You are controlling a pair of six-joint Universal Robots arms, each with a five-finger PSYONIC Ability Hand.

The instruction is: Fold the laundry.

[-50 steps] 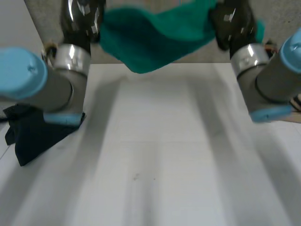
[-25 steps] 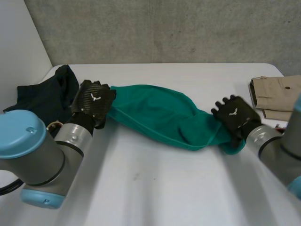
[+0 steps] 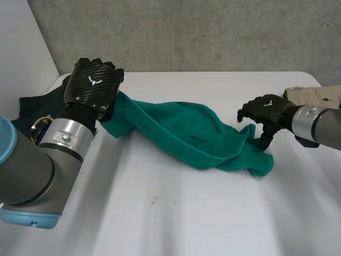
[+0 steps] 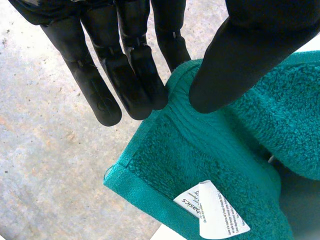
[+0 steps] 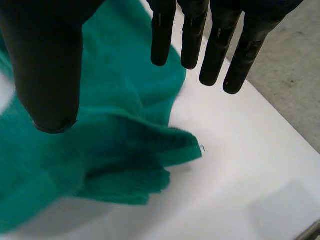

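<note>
Teal towel (image 3: 197, 136), one; dark garment (image 3: 29, 106), one

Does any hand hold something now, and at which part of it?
The left hand pinches the green towel between thumb and fingers at its hemmed edge, near the label. The right hand is open, holding nothing.

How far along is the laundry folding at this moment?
The beige garment beside the right hand looks folded. In hand: the left hand pinches one end of the green towel, which lies rumpled; the right hand is open at the other end. The dark garment is left, unfolded.
</note>
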